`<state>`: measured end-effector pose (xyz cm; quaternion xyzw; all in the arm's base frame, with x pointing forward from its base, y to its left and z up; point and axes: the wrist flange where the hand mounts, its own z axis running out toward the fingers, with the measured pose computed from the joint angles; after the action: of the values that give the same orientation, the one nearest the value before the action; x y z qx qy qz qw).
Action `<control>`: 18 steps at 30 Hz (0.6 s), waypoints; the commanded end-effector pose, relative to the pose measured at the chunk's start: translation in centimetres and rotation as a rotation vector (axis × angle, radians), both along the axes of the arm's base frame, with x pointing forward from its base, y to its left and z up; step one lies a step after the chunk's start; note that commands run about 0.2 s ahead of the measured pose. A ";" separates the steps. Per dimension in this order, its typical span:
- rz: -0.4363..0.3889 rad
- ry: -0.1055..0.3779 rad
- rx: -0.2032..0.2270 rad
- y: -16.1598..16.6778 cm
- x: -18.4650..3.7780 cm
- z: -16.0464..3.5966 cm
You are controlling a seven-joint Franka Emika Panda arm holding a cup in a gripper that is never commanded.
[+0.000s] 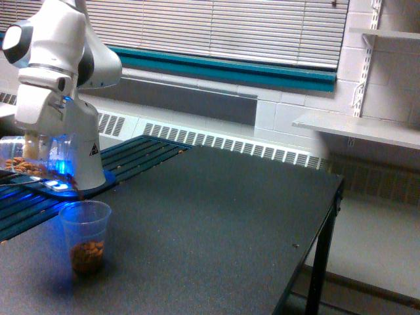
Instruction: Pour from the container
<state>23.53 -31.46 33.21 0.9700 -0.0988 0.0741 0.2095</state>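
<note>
Closest to the camera, a small tapered clear plastic cup (86, 235) stands upright on the dark speckled tabletop (216, 223), with brown nut-like bits in its bottom. Just above and behind it, toward the exterior view's left, the gripper (38, 146) is clamped around the clear wide cylindrical plastic container (23, 159), tipped on its side with brown bits inside. A few bits are dropping from its mouth toward the cup. Farther back are the white robot arm (59, 46), a radiator grille (230, 144) and window blinds (230, 26).
</note>
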 end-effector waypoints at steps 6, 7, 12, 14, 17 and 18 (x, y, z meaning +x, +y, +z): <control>-0.039 -0.019 0.017 1.0 -1.8 -2.7; -0.013 -0.007 0.007 0.9 -1.7 -2.6; 0.024 0.022 -0.009 0.5 -1.6 -2.4; 0.023 0.024 -0.011 0.3 -1.6 -2.4; 0.021 0.024 -0.022 0.7 -0.6 -2.0; 0.024 0.027 -0.017 0.6 -1.1 -2.2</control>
<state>21.81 -30.78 30.37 0.9724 -0.0838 0.0573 0.2099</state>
